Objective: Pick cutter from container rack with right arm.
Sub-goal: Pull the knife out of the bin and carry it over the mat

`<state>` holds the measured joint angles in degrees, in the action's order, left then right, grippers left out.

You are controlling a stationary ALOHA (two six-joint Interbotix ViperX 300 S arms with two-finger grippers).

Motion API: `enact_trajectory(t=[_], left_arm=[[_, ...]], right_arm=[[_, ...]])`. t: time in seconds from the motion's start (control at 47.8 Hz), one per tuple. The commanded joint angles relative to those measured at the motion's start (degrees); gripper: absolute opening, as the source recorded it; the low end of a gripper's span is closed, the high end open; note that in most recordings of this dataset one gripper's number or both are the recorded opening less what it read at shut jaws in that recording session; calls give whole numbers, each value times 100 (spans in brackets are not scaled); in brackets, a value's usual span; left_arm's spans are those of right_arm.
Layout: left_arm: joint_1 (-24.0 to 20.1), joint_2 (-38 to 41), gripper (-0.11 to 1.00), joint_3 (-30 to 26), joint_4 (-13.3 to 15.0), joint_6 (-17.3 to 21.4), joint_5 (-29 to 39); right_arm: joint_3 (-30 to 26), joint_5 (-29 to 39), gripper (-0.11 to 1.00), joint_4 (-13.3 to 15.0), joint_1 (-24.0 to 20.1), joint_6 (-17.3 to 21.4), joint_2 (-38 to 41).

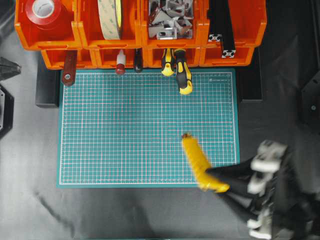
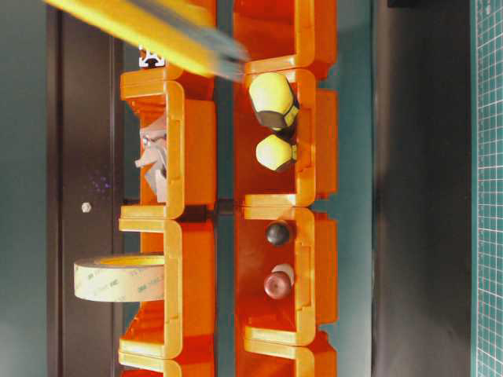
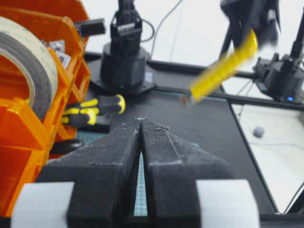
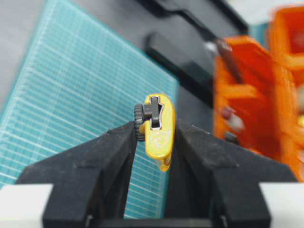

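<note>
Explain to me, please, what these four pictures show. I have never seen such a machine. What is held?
This is a table robot with two black arms, each ending in a claw. One picture looks down from above, one looks from table height and appears turned sideways, and two come from small cameras on the wrists. On the table lies a green mat, and behind it stands an orange rack of bins with tape, metal parts and screwdrivers. The right claw grips a yellow cutter above the mat's near right corner, out of the rack. The left claw is shut and holds nothing.
</note>
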<state>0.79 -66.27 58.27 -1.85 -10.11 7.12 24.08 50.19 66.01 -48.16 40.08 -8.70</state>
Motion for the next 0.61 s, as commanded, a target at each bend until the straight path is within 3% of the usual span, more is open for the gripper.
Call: enact_trajectory(t=[0.0, 0.209, 0.585], left_arm=[[35, 35, 2, -141, -18, -18, -62], [44, 70, 2, -114, -18, -26, -149], [105, 352, 2, -62, -18, -18, -431]], right_arm=[[53, -448, 27, 26, 141, -35, 220], [308, -1688, 27, 105, 773, -35, 809], [272, -2830, 27, 896, 1925, -35, 1477]])
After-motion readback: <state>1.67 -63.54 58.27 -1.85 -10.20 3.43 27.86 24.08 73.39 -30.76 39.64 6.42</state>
